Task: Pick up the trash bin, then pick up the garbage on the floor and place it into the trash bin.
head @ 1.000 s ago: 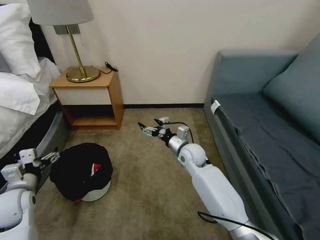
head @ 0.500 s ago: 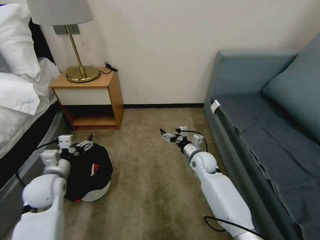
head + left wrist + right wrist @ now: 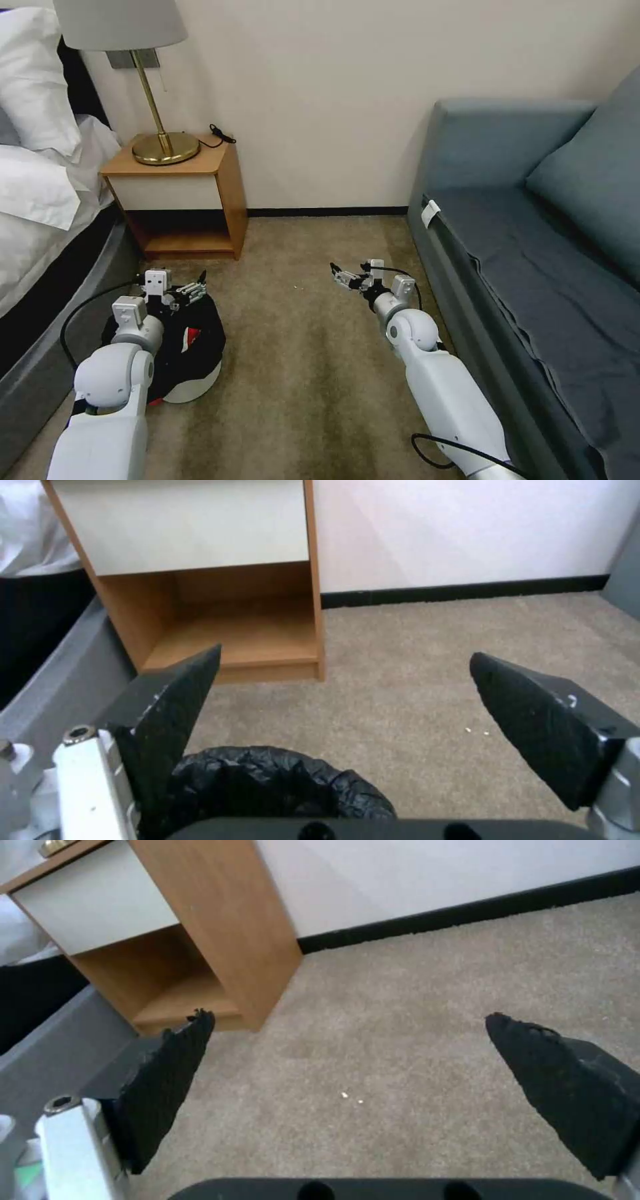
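Two spread grippers, nothing gripped: left gripper [image 3: 192, 291] over the trash bin [image 3: 200, 347].
Bin sits before the nightstand [image 3: 183, 193]; right gripper [image 3: 347, 279] hovers beyond. Slack liner may slip.

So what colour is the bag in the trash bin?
Black and crinkly; the trash bin bag shows best from the left wrist.

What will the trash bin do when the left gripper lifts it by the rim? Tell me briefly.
The trash bin is small and holds little, so it is probably light. Its crinkled black bag drapes loosely over the rim, so open fingers of the left gripper may pinch slippery plastic rather than wall. It stands upright on the carpet, but a one-sided grip would likely let it swing.
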`<state>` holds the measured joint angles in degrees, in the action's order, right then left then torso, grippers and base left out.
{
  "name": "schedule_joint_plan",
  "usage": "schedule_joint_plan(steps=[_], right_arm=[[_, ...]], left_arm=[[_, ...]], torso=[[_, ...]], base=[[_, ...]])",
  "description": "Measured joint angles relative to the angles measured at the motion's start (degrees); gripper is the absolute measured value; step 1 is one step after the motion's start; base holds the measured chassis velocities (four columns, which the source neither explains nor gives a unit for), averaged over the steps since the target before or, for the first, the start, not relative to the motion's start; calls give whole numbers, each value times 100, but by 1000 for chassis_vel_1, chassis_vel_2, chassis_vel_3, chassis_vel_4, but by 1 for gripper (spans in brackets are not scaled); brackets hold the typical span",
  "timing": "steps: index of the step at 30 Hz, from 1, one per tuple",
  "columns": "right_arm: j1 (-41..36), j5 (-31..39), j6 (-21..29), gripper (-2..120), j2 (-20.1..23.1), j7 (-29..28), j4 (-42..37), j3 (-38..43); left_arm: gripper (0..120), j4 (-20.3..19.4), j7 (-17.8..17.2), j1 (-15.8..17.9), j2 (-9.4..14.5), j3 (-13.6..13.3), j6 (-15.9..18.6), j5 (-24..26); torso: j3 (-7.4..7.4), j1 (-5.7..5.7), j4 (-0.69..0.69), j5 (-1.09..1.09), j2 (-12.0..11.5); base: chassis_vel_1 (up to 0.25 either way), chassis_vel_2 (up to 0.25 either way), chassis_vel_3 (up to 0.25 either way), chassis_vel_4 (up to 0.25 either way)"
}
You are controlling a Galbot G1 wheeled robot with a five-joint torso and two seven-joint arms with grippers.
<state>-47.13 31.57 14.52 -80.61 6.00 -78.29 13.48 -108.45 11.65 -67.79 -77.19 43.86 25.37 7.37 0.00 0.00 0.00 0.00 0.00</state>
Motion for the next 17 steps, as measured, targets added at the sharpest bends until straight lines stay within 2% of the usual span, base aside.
schedule_joint_plan(steps=[17], right_arm=[[7,-1,-2,100,2,9,-10,-12]], left_arm=[[100,1,-9,-5,0,14,6,13]], torso=[[0,0,0,0,0]], base=[[0,0,0,0]])
